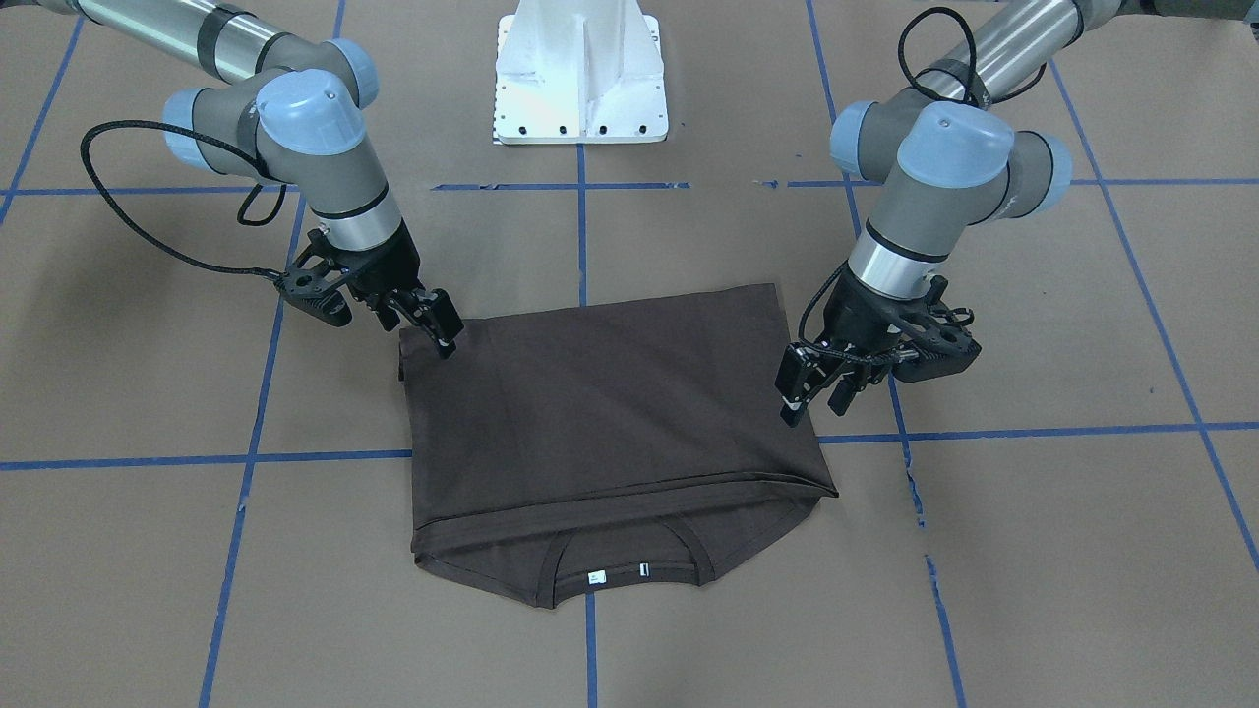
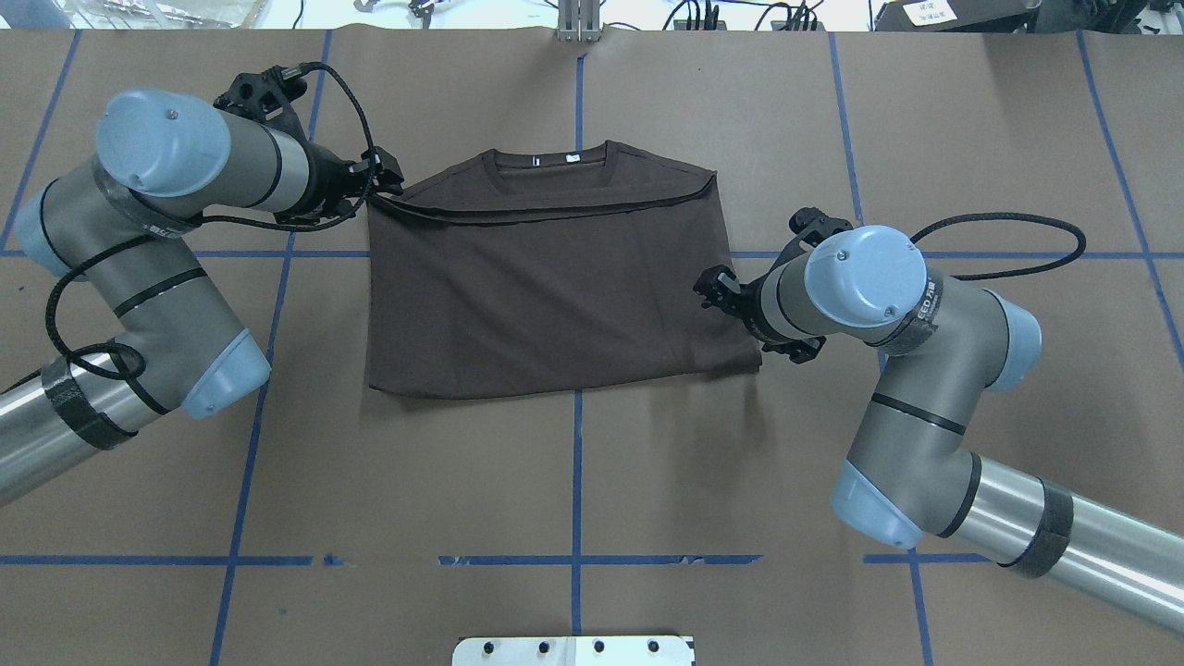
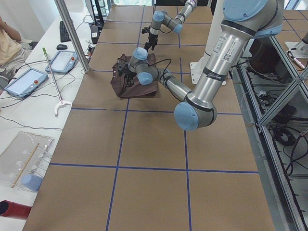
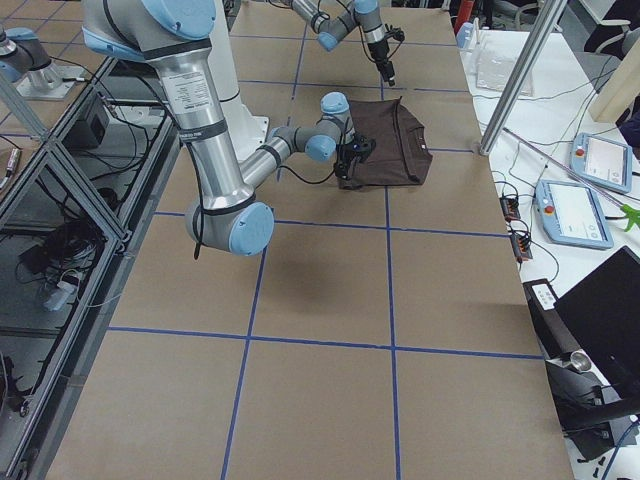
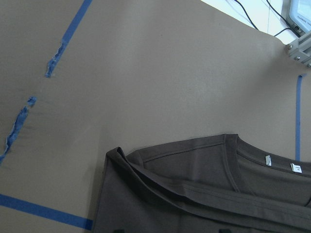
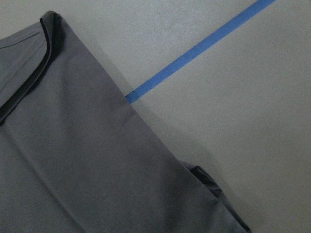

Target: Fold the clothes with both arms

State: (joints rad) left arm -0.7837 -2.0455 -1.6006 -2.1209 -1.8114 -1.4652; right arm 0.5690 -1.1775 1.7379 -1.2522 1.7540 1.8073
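**T-shirt [image 1: 610,413] folded flat, left gripper [image 1: 814,398] and right gripper [image 1: 433,329] at its sides**

And here's the dark brown T-shirt, lying flat on the paper-covered table [image 1: 1033,551]. It sits midway across the table's width and nearer the edge away from the robot. The collar [image 1: 629,539] points at that far edge, with two small white neck labels [image 1: 594,578] showing inside it. The lower half is folded up over the chest. Its hem [image 1: 629,492] stops just short of the collar, so a strip of shoulders and neckline shows beyond it.

Over on the robot's left side, the left gripper hangs at the shirt's side edge, toward the corner at the collar end. Its fingers are apart, tips pointing down, with nothing between them. The tips don't touch the cloth. Its wrist camera looks down on that corner, where the hem band crosses the shoulder seam beside bare brown paper.

Across the shirt, the right gripper is at the opposite side edge, further toward the corner nearer the robot. Its fingers look parted too, and no fabric is pinched. Its wrist camera shows the shirt's edge running diagonally, with a blue tape line [image 6: 194,51] passing under it.

Blue tape lines grid the whole table, and the white pedestal base [image 1: 580,74] stands at the robot's edge, well apart from the shirt.
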